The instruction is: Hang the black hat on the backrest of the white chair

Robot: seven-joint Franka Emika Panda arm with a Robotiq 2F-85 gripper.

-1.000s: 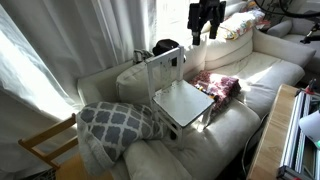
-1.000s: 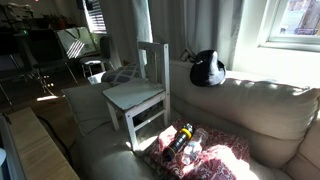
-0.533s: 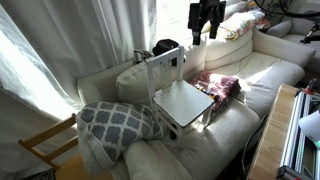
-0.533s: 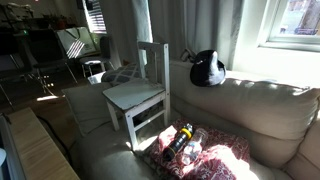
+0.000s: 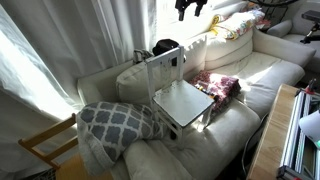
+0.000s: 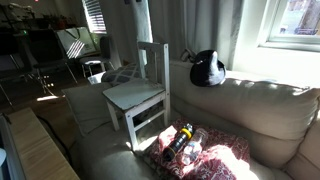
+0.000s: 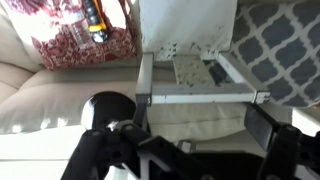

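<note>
The black hat (image 5: 165, 47) lies on top of the sofa's backrest, just behind the white chair (image 5: 181, 98). Both also show in an exterior view, the hat (image 6: 207, 69) to the right of the chair (image 6: 138, 97). The chair stands on the sofa seat. My gripper (image 5: 190, 8) is high above the sofa at the picture's top edge, up and to the right of the hat. In the wrist view the gripper (image 7: 197, 137) is open and empty, with the hat (image 7: 108, 108) to its left and the chair's backrest rail (image 7: 200, 96) just beyond the fingers.
A grey patterned pillow (image 5: 120, 122) lies beside the chair. A red floral cloth (image 5: 218, 85) with a bottle (image 6: 178, 140) on it lies on the sofa seat on the chair's other side. A wooden-framed chair (image 5: 45, 150) stands off the sofa's end. Curtains hang behind the sofa.
My gripper has risen and shifted toward the hat's side, now partly cut off by the top edge. The hat and the chair have not moved.
</note>
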